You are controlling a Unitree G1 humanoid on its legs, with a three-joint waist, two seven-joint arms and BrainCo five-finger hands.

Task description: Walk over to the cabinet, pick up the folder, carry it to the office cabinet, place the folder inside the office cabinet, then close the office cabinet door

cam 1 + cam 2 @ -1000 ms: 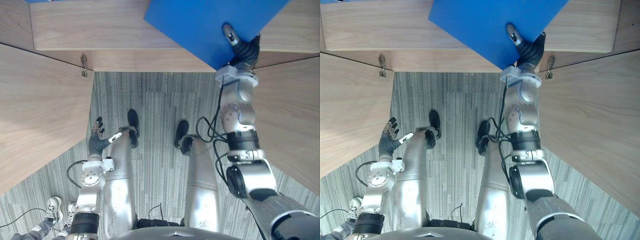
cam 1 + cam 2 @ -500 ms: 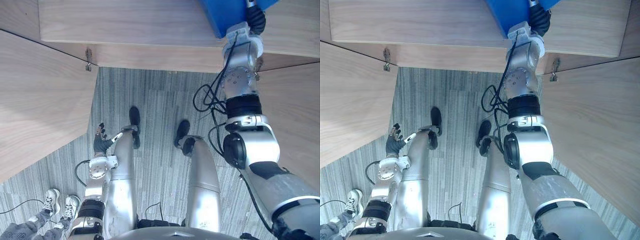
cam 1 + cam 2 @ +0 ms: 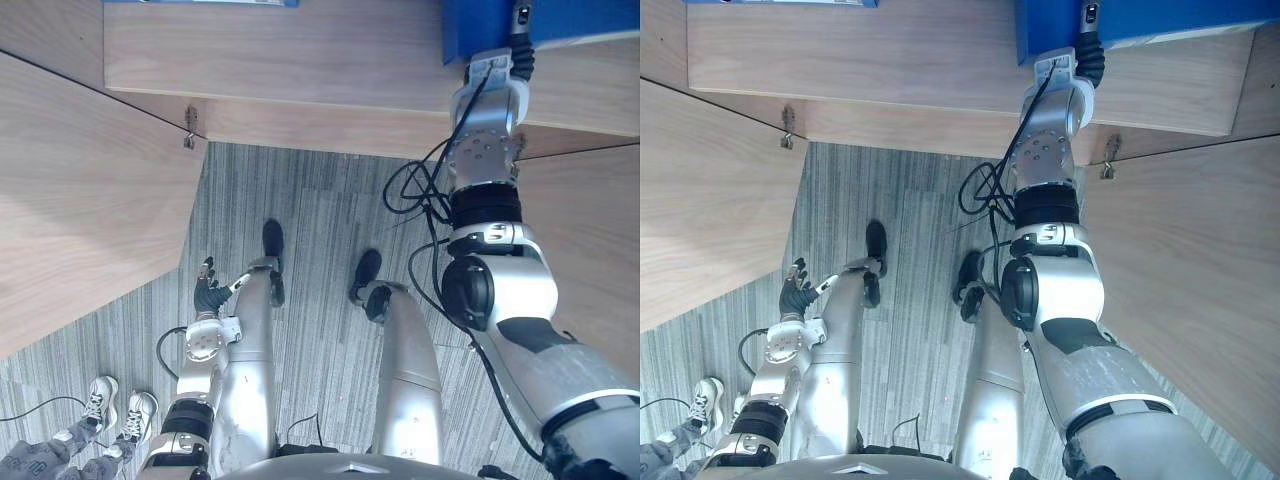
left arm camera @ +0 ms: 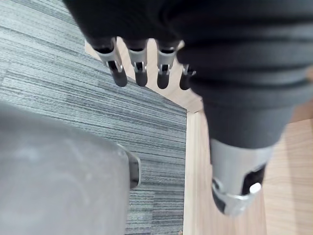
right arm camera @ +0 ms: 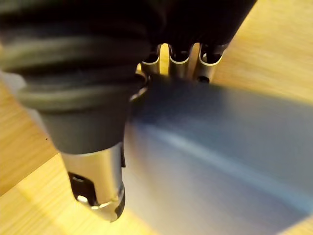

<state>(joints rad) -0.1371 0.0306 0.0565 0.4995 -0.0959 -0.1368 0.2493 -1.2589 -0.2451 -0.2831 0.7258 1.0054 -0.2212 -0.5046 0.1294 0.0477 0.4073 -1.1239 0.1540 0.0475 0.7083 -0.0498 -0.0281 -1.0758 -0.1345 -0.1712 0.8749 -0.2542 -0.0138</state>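
The blue folder [image 3: 545, 22] lies deep on the wooden cabinet shelf [image 3: 300, 50] at the top right. My right hand [image 3: 518, 45] reaches out to the folder's near edge and is half open. In the right wrist view the thumb [image 5: 95, 196] lies beside the folder [image 5: 220, 161] and the fingers [image 5: 178, 63] curl past its edge. My left hand [image 3: 208, 294] hangs low at my left side, open and holding nothing. In the left wrist view its fingers [image 4: 139, 68] are straight above the carpet.
Two wooden cabinet doors stand open, the left door [image 3: 80, 200] and the right door [image 3: 590, 240], with grey carpet [image 3: 320, 200] between them. Another blue item [image 3: 200, 2] sits at the shelf's far left. A person's shoes [image 3: 120, 408] show at the lower left.
My right arm has stretched forward and carried the folder from over the shelf's front edge deeper into the cabinet, turning it squarer. The left hand has stayed by my side.
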